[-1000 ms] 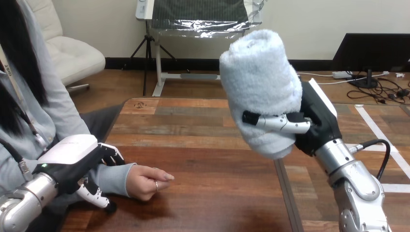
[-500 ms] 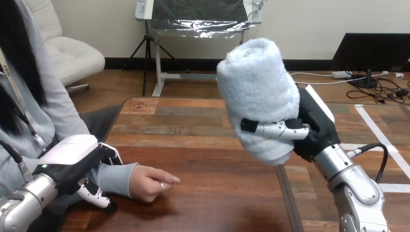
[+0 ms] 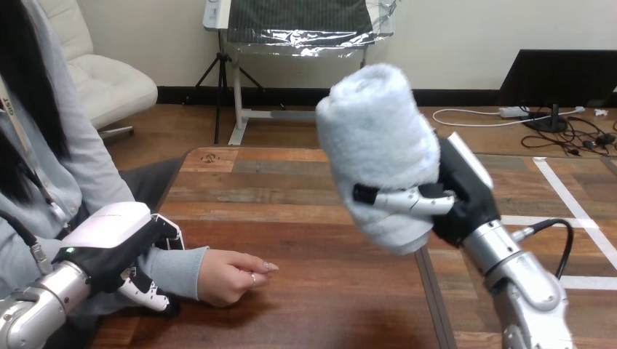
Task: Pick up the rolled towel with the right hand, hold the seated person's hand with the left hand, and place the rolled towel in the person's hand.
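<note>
1. Rolled towel [image 3: 378, 153] sits in our right hand [image 3: 466, 200], whose fingers and thumb are wrapped round its lower half. The roll stands nearly upright in the air above the table [image 3: 327, 305].
2. Our left hand [image 3: 109, 240] is closed round the person's wrist [image 3: 171, 265], on the sleeve, with fingers over the top and thumb underneath.
3. Just past that hand's fingertips the person's hand [image 3: 233, 276] rests on the table, loosely curled, with no palm offered.
4. Seen from the left hand, the rolled towel is well apart, up and to the right. Seen from the right hand, the person's hand lies down and to the left.
5. What could go wrong, as we judge it:
   - With the person's fingers curled, the roll has nowhere to sit. If we let go too soon, it would tumble onto the table.
   - The roll is bulky and top-heavy above our grip, so a quick swing down could make it slip or unroll.
   - Bringing the right hand in low could knock it against our own left hand, or press on the person's knuckles.
   - Squeezing or pulling on the wrist while we reach across would be uncomfortable for the person.
</note>
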